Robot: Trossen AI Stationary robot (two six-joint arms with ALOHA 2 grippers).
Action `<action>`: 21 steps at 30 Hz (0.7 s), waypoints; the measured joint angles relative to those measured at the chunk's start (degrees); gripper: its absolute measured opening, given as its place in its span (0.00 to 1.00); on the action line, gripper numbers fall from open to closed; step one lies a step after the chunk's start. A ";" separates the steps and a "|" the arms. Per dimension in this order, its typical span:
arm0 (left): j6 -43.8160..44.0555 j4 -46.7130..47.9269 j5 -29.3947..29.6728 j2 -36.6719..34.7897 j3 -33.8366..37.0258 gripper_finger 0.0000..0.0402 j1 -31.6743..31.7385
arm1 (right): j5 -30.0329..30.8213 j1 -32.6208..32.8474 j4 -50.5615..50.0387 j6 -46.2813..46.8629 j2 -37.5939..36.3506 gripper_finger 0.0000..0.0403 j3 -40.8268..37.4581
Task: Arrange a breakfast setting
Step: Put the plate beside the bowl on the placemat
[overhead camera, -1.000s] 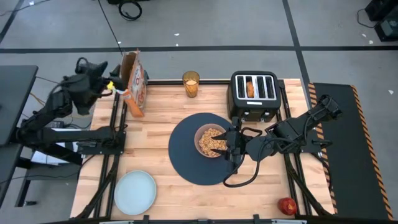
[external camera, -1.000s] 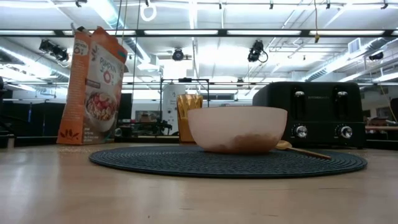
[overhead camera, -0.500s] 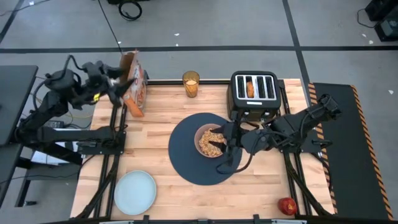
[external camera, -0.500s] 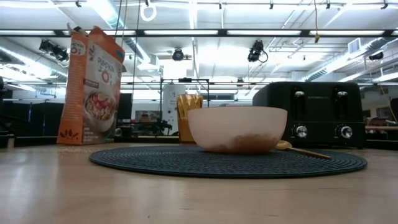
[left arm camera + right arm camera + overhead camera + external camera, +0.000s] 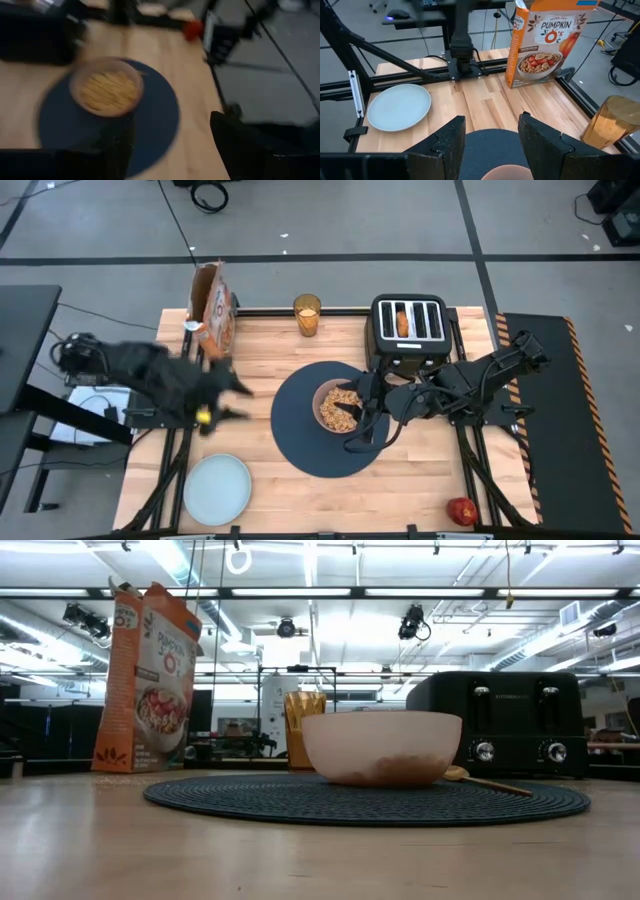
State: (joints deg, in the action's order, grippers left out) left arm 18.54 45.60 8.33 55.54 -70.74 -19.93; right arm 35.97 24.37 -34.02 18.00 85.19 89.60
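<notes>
Bowl (image 5: 339, 406) w/ cereal; box (image 5: 545, 42) reads "PUMPKIN O's".

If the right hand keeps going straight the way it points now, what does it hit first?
Unclear, but probably not the pinkish bowl: the right hand hangs part-open high above it, pointing across it. Its height above the bowl's rim is ample, so it should pass over.

Left gripper (image 5: 232, 402) motion-blurred, gold spoon (image 5: 480, 780) mostly hidden behind bowl (image 5: 382, 748)
</notes>
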 joint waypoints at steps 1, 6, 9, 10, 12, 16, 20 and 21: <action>2.10 0.27 1.64 1.65 -0.01 0.65 -3.25 | -0.01 0.02 -0.01 -0.02 0.00 0.47 0.00; 19.88 5.84 10.54 10.82 -0.03 0.65 -17.20 | -0.80 -0.01 -0.35 -0.11 0.00 0.47 0.00; 33.99 6.50 11.61 16.38 -0.02 0.65 -25.02 | -1.51 0.03 -0.37 -0.14 0.00 0.47 0.00; 38.44 6.07 11.60 18.26 -0.02 0.65 -27.47 | -1.51 0.03 -0.37 -0.15 0.00 0.47 0.00; 46.71 5.12 11.59 22.15 -0.04 0.65 -32.07 | -1.53 0.03 -0.39 -0.07 0.00 0.47 0.00; 64.66 4.51 10.09 30.14 -0.04 0.65 -39.45 | -3.71 0.40 -0.39 0.04 0.00 0.47 0.00; 78.29 0.45 7.32 37.52 -0.08 0.65 -44.86 | -5.76 1.19 -0.36 -0.11 -0.02 0.47 0.00; 80.06 -1.39 7.23 39.25 -0.49 0.65 -45.83 | -5.99 1.45 -0.37 -0.09 -0.02 0.47 0.00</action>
State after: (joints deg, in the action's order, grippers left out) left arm 98.60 44.22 15.56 94.78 -71.23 -65.76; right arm 29.97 25.82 -34.39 17.91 85.17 89.60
